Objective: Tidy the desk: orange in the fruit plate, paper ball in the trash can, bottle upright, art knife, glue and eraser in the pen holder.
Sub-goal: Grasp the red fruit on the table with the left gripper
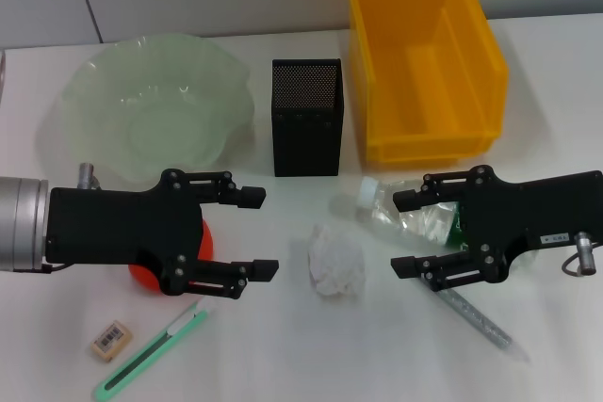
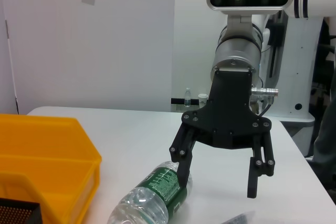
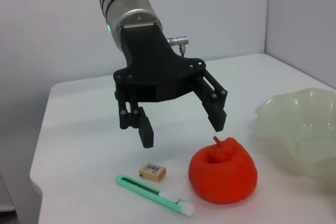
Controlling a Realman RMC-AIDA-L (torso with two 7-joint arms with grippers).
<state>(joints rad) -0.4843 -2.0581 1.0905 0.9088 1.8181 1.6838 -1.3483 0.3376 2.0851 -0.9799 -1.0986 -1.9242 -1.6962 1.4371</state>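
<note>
The left gripper [image 1: 252,233] hangs wide open and empty above the orange [image 1: 151,275], which sits on the table just below and slightly behind its fingertips, close to the fruit plate [image 1: 151,105]; this arm is clearly the nearer one. The right gripper [image 1: 407,233], likewise spread and empty, straddles the bottle [image 1: 410,214], which lies on its side, cap toward the pen holder [image 1: 306,118]. The paper ball [image 1: 336,261] rests between the grippers. Plate, holder and yellow bin [image 1: 424,63] look empty. Art knife [image 1: 151,350], eraser [image 1: 111,339] and glue stick [image 1: 480,322] lie on the table.
</note>
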